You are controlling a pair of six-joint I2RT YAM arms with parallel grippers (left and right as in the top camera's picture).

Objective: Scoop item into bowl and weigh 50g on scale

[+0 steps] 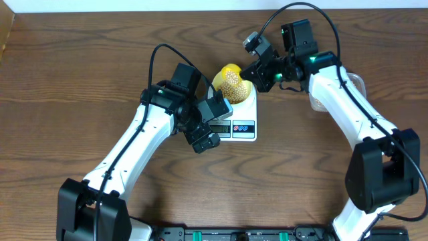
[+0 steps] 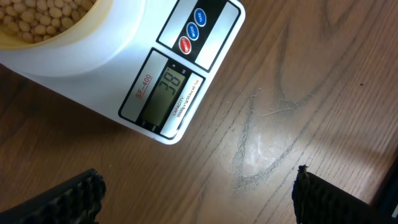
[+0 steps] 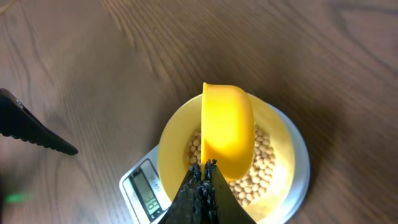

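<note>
The white scale (image 1: pixel 245 114) reads 38 in the left wrist view (image 2: pixel 163 92) and the right wrist view (image 3: pixel 144 190). The pale-yellow bowl (image 3: pixel 174 134) stands on it, partly filled with tan beans (image 3: pixel 264 155); both also show in the overhead view (image 1: pixel 231 83). My right gripper (image 3: pixel 203 167) is shut on the handle of a yellow scoop (image 3: pixel 227 124), which is tipped over the bowl. My left gripper (image 2: pixel 196 193) is open and empty, well above the wood just in front of the scale's display.
A clear plastic tub (image 1: pixel 358 83) sits at the right, mostly hidden behind my right arm. The left arm's fingers (image 1: pixel 212 125) crowd the scale's front-left edge. Bare wooden table lies to the left and in front.
</note>
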